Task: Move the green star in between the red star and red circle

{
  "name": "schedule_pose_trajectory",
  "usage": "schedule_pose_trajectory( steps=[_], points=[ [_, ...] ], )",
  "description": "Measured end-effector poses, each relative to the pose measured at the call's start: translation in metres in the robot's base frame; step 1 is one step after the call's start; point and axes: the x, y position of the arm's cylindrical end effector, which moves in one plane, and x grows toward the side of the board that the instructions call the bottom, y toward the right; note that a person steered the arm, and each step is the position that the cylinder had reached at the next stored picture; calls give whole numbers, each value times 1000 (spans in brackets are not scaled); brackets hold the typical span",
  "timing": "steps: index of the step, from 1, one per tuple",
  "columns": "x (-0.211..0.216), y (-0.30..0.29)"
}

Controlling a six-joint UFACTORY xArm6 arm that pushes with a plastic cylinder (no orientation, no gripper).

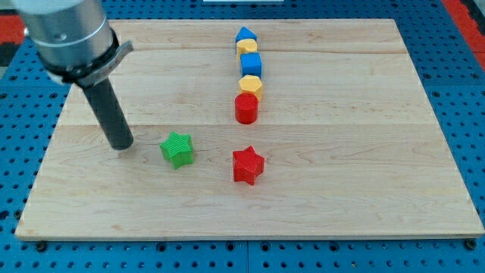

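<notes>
The green star (177, 149) lies on the wooden board left of centre. The red star (247, 164) lies to its right, slightly lower. The red circle (246, 108) stands above the red star, with a gap between them. My tip (121, 145) rests on the board a short way left of the green star, not touching it.
A column of blocks runs up from the red circle: a yellow hexagon (251, 85), a blue cube (251, 64), a yellow block (246, 47) and a blue block (244, 34). The board's left edge (45, 152) is near my tip.
</notes>
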Motion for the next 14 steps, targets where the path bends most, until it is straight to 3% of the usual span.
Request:
schedule_pose_trajectory(
  steps=[2,4,6,7,8,9,10,12,13,14],
  points=[
    [0,13],
    [1,91],
    [1,101],
    [76,100],
    [86,100],
    [85,112],
    [53,129],
    [47,129],
    [3,129],
    [5,128]
  ],
)
